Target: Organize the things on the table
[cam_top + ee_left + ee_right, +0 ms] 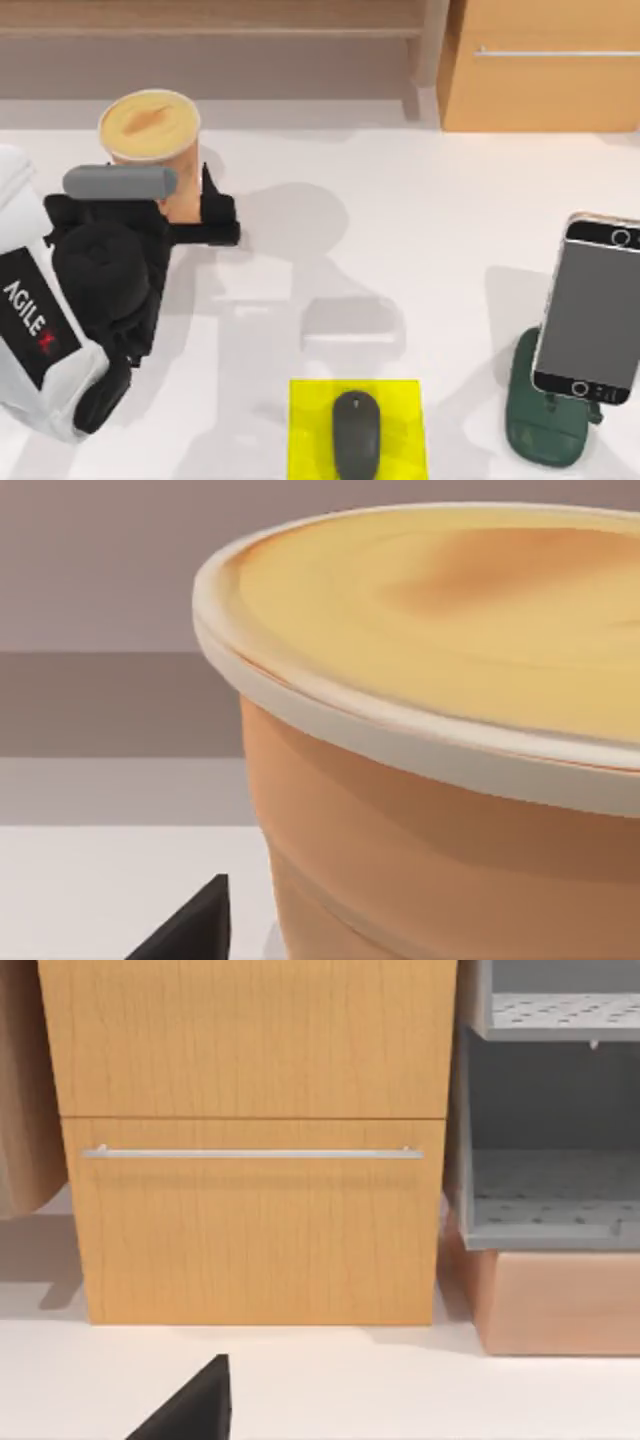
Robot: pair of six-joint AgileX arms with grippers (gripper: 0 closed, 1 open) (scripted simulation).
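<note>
The orange paper cup [150,135] with its tan lid stands at the back left of the white table [420,220]. My left gripper [190,205] is open around the cup, one black finger [218,212] showing at the cup's right. Up close, the left wrist view has the cup [430,810] right against the camera. The smartphone [588,310] leans upright on the dark green stand [545,425] at the right. The dark grey mouse [356,435] lies on the yellow pad [310,420] at the front middle. A black tip of my right gripper [190,1410] faces the cabinet.
A tan wooden cabinet [540,65] with a metal handle [250,1153] stands at the back right, with grey shelves [550,1190] beside it. A low wooden ledge [210,30] runs along the back. Open tabletop lies between the cup and the phone.
</note>
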